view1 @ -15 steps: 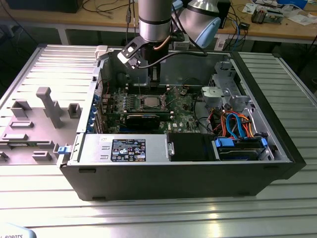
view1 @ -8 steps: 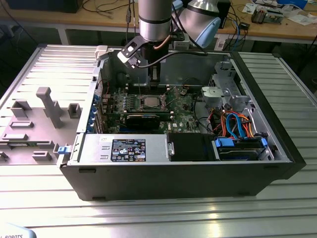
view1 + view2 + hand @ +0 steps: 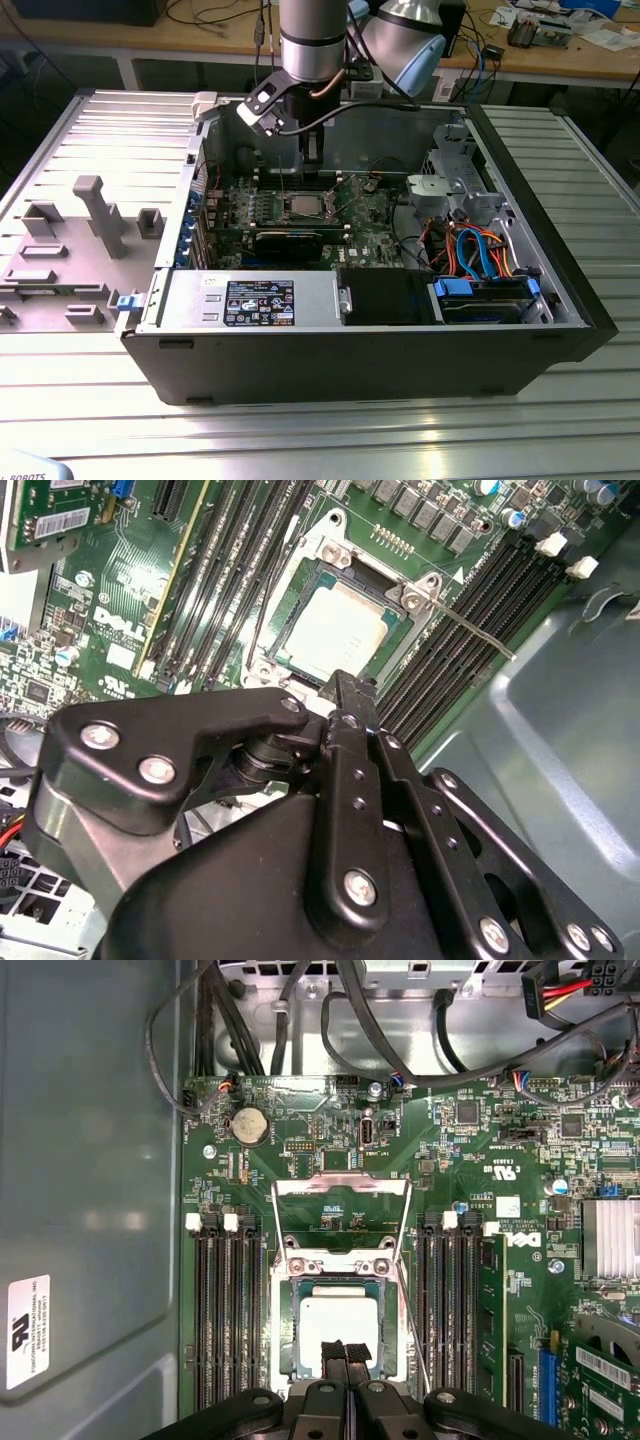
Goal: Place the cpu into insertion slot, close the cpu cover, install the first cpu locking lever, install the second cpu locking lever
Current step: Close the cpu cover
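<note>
The cpu (image 3: 340, 1325) lies flat in its socket on the green motherboard (image 3: 480, 1140), its silvery top also visible in the exterior view (image 3: 303, 207) and the second wrist view (image 3: 340, 630). The cpu cover (image 3: 340, 1185) stands flipped open beside the socket, with the board showing through its window. A thin locking lever (image 3: 480, 635) sticks out from the socket, unlatched; in the first wrist view a lever (image 3: 420, 1350) runs along the socket's side. My gripper (image 3: 345, 1355) hovers just above the cpu's edge, shut with nothing between its fingers, and hangs over the socket (image 3: 312, 165).
Black memory slots (image 3: 225, 1310) flank the socket on both sides. Cable bundles (image 3: 300, 1010) hang near the case wall (image 3: 90, 1160). A drive cage with orange and blue cables (image 3: 470, 250) fills the exterior view's right. A grey fixture (image 3: 95, 215) stands outside the case.
</note>
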